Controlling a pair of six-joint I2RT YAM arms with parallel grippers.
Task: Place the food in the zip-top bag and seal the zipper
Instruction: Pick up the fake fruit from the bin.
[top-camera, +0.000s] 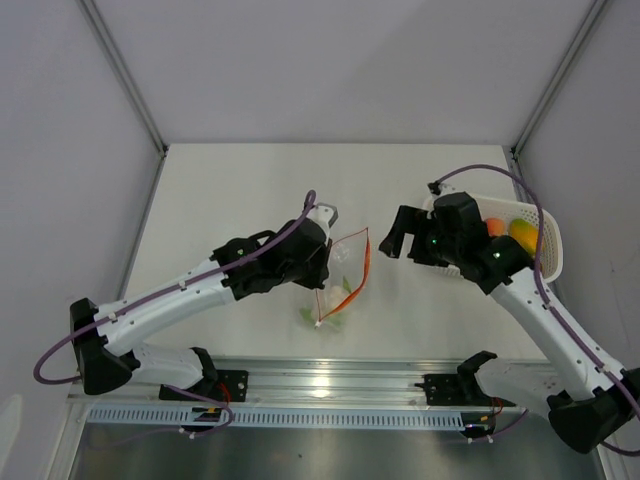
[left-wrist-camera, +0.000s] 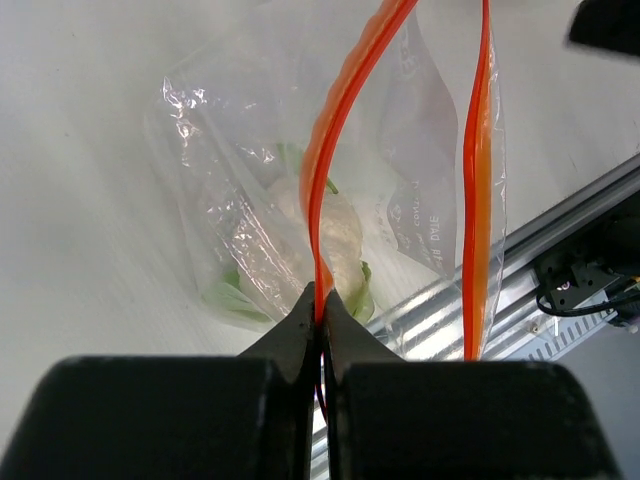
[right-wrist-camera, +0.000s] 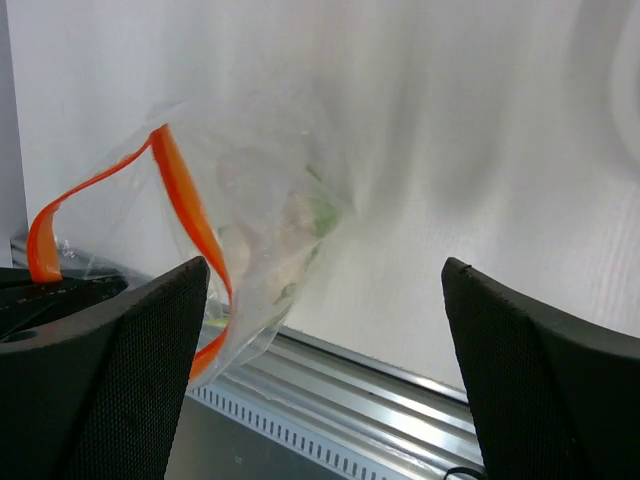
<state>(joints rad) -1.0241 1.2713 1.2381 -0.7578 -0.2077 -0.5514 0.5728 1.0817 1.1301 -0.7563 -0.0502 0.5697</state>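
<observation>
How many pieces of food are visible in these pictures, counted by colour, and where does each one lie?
orange food: 1, in the white basket
yellow food: 1, in the same basket
whitish food with green leaves: 1, inside the zip-top bag
Total: 3 visible; the right arm covers part of the basket, so more may be hidden.

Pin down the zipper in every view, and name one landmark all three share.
Top external: the zipper hangs at the centre of the picture.
Left wrist: two orange strips run up the middle, one pinched in the shut left gripper.
Right wrist: an orange loop at the left side.
Shared landmark: the aluminium rail at the near edge.
</observation>
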